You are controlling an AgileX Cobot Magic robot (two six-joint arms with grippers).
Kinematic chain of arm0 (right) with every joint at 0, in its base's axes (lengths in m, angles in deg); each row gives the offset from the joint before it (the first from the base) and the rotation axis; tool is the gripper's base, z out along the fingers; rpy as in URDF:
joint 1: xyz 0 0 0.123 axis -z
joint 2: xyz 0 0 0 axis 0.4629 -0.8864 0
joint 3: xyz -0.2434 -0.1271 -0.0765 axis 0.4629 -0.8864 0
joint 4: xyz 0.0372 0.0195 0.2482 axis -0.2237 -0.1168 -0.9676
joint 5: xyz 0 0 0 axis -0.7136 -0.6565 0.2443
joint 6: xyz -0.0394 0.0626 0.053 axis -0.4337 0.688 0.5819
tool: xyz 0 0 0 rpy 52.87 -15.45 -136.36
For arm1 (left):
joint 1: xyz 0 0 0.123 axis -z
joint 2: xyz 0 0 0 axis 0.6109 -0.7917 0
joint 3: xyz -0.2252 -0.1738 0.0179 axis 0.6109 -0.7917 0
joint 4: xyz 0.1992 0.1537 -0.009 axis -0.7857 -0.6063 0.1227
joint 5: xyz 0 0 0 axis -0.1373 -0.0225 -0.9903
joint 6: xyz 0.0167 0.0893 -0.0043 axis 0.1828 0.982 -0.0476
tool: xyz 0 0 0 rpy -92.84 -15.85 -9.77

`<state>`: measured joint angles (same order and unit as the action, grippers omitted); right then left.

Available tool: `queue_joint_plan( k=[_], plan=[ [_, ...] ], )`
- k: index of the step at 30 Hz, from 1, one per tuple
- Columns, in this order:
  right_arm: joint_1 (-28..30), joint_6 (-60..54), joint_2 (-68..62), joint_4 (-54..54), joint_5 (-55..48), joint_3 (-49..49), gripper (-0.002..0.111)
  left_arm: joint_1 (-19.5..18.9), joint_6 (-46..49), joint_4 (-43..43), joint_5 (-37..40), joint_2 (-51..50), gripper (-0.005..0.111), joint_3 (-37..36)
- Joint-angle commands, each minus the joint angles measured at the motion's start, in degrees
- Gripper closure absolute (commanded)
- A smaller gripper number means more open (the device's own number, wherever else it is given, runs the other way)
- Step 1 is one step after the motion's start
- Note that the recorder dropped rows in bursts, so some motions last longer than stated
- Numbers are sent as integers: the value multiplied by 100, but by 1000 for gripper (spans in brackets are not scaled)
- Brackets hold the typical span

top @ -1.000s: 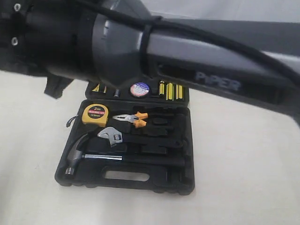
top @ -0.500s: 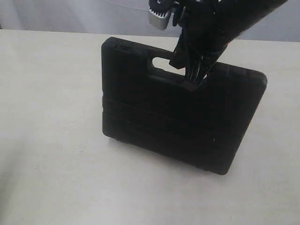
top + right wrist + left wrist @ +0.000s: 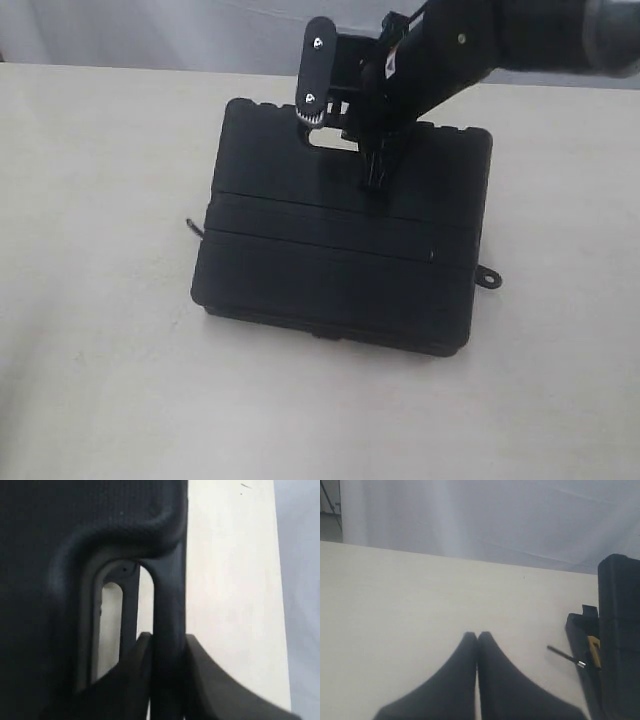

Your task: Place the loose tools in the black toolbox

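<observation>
The black toolbox (image 3: 340, 260) lies on the table with its lid still partly raised. My right gripper (image 3: 374, 170) reaches in from the back right and is opening around the lid's handle bar (image 3: 167, 595), which sits between the right gripper's (image 3: 167, 640) two fingers. The left gripper (image 3: 477, 636) hovers over bare table, fingers pressed together and holding nothing, beside the toolbox (image 3: 618, 630). A narrow gap in that side of the box shows a sliver of something yellow (image 3: 593, 651). The other tools are hidden inside, except for the end of the wrench's handle.
A thin black strap with a metal tip (image 3: 565, 656) sticks out of the box onto the table; it shows at the box's left side as the strap (image 3: 190, 226). The end of the wrench's black handle sticks out at the box's right side. Pale tabletop surrounds the box.
A second ago the toolbox lay open with tools in its tray. The lid has since come over and partway down with the right gripper on its handle.
</observation>
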<state>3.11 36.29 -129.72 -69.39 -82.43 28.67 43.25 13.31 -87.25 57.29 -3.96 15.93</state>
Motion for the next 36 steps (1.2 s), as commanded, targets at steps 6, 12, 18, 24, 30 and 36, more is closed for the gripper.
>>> queue_joint_plan(
  k=[6,12,18,24,30,36],
  plan=[
    [-32,217,-576,743,398,-33,36,33,2,-14,4,-23,107,30],
    [-45,800,-179,714,485,-33,44,33,2,-14,4,-23,107,30],
    [-45,1648,990,714,-415,-33,47,33,2,-14,4,-23,107,30],
    [-45,2434,2746,714,-1938,-33,76,33,2,-14,4,-23,107,30],
    [-45,2845,4028,703,-3829,-67,109,33,2,-14,4,-23,107,30],
    [-283,3111,5448,438,-4423,-444,109,33,2,-14,4,-23,107,30]
  ],
)
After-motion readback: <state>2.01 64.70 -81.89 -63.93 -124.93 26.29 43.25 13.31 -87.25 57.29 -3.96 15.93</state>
